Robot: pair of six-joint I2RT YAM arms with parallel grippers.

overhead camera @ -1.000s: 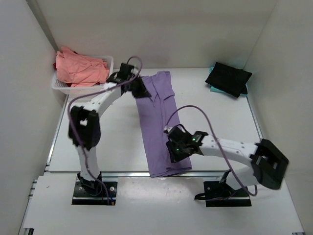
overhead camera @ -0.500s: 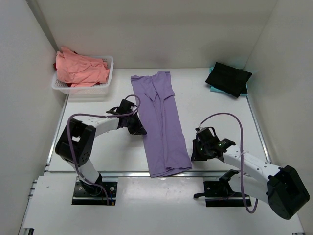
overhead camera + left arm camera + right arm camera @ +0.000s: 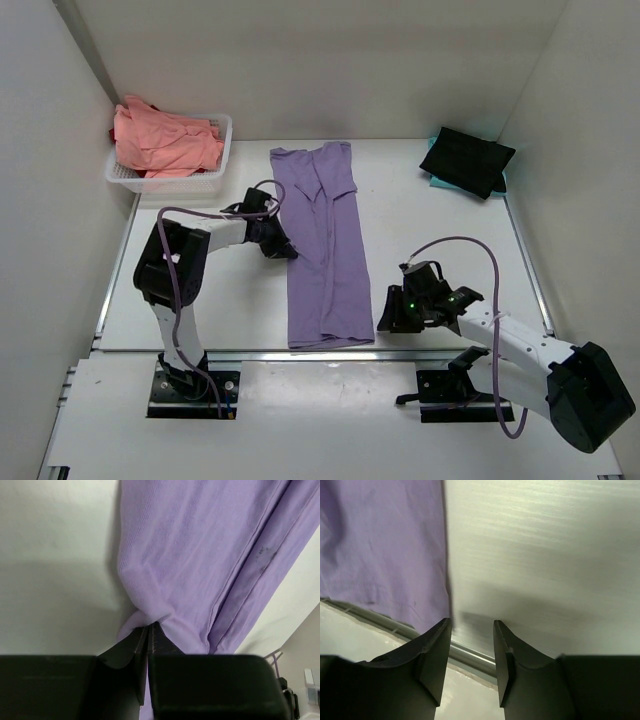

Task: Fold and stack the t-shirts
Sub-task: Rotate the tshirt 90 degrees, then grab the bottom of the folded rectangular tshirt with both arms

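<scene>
Left arm [image 3: 176, 262]: up from the base, bent sharply at the elbow, forearm stretched low toward the right. Left gripper [image 3: 150, 626]: at the end of that reach, pressed fully together, pinching a small fold at the edge of the purple t-shirt [image 3: 200, 555]. Right arm [image 3: 520, 340]: lying low, extended leftward from its elbow at the far right. Right gripper [image 3: 471, 621]: parted, fingers [image 3: 436, 655] with a clear gap and nothing between them, tips just beside the cloth's lower edge.
</scene>
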